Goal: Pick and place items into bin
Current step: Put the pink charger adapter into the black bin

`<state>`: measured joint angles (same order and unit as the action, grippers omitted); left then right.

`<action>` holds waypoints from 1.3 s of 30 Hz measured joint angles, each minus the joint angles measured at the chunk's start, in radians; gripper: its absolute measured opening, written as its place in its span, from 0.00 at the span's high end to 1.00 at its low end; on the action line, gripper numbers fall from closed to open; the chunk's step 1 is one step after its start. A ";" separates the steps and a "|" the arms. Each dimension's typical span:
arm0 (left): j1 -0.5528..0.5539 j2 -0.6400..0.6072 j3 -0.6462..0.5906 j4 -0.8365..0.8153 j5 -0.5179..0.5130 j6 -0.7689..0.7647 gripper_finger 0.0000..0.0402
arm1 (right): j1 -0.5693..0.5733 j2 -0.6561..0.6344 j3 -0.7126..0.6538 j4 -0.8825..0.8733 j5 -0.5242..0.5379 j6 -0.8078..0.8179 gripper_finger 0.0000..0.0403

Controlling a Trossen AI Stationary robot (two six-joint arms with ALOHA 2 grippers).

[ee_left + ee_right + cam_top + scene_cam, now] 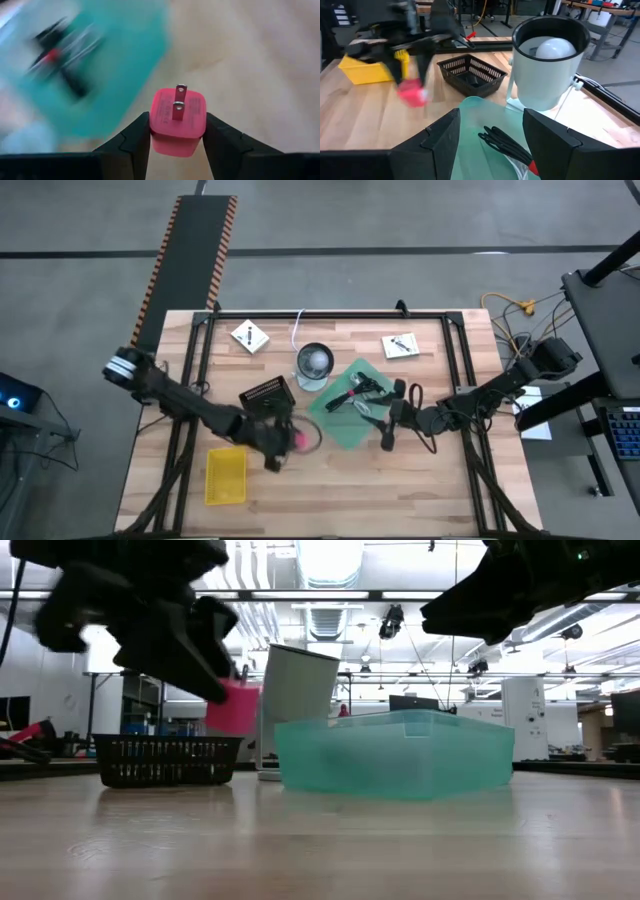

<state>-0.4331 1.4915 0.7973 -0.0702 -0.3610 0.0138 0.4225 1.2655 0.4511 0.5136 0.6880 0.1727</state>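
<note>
The pink plug adapter (pixel 178 121) sits squarely between the left gripper's (pixel 176 142) jaws, one dark finger (pixel 134 142) pressed on each side, its two metal prongs pointing back toward the wrist. The jaws are closed on it and carry it clear of the worktop (pixel 330 490), between the black mesh basket (pixel 268 396) and the teal bin (pixel 355 406). From table height the adapter (pixel 232 707) hangs above the wood, in front of the basket (pixel 168 759) and just short of the bin's (pixel 395 752) near wall.

The teal bin holds a bundled black cable (pixel 506 144) with a red tie, lying across its floor. The black basket (pixel 471 74) shows nothing inside that can be made out. A yellow tray (pixel 225 474) lies on the worktop behind the left jaws, its contents not discernible.

The right gripper (pixel 388 430) hovers at the bin's far edge from the left arm, its jaws partly open and holding nothing; the bin's rim lies right between and below them. Beyond the bin stands a round white lamp (pixel 314 362), with a white cable (pixel 297 330) trailing behind it. Two white square packets (pixel 249 336) (pixel 400 345) lie well apart from both jaws near the worktop's far edge.
</note>
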 joint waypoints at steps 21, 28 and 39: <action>0.172 -0.364 -0.095 -0.449 -0.107 -0.173 0.66 | -0.002 0.000 0.000 -0.001 0.074 0.007 0.50; 0.203 -0.354 -0.137 -0.487 -0.104 -0.190 0.66 | -0.006 0.000 0.000 -0.001 0.104 0.007 0.50; 0.211 -0.356 -0.164 -0.490 -0.105 -0.155 0.48 | -0.011 0.000 0.000 -0.001 0.108 0.008 0.50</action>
<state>-0.2222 1.1358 0.6334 -0.5602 -0.4659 -0.1414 0.4118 1.2655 0.4507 0.5121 0.7960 0.1802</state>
